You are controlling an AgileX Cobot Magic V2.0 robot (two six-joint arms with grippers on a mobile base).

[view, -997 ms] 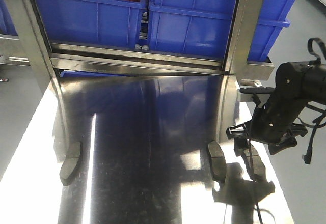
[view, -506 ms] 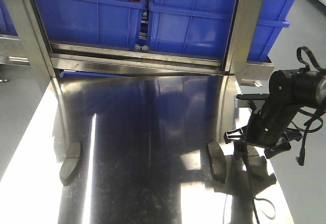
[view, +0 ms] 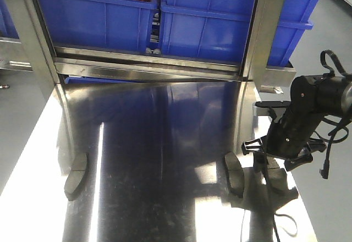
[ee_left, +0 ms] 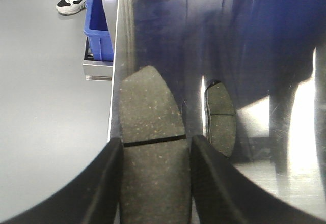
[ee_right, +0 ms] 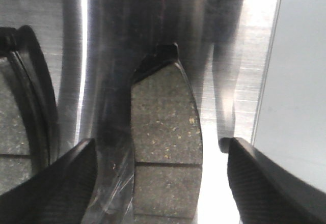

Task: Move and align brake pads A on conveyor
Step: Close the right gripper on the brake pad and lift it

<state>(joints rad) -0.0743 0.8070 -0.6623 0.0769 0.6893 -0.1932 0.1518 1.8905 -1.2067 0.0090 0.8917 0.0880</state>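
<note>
The left wrist view shows a grey-brown brake pad (ee_left: 150,102) lengthwise between my left gripper (ee_left: 155,147) fingers, which press its two long sides at the steel conveyor's left edge. A second pad (ee_left: 220,114) lies just right of it. The left arm is outside the front view. My right gripper (view: 267,155) (ee_right: 160,147) hangs open low over another pad (ee_right: 163,107) (view: 276,177) near the conveyor's right edge, one finger on each side, apart from it. One more pad (view: 234,171) (ee_right: 12,122) lies to its left, and one (view: 76,173) at the left. The conveyor is under the pads.
The surface is a shiny steel conveyor (view: 165,159). Blue bins (view: 209,22) stand behind steel posts at the back. Grey floor drops off past both conveyor edges. A blue crate (ee_left: 98,25) sits on the floor at the left. A cable (view: 280,223) trails under the right arm.
The right arm has come down slightly over the right-hand pad, then nearly stopped. The pads on the conveyor have not moved.
</note>
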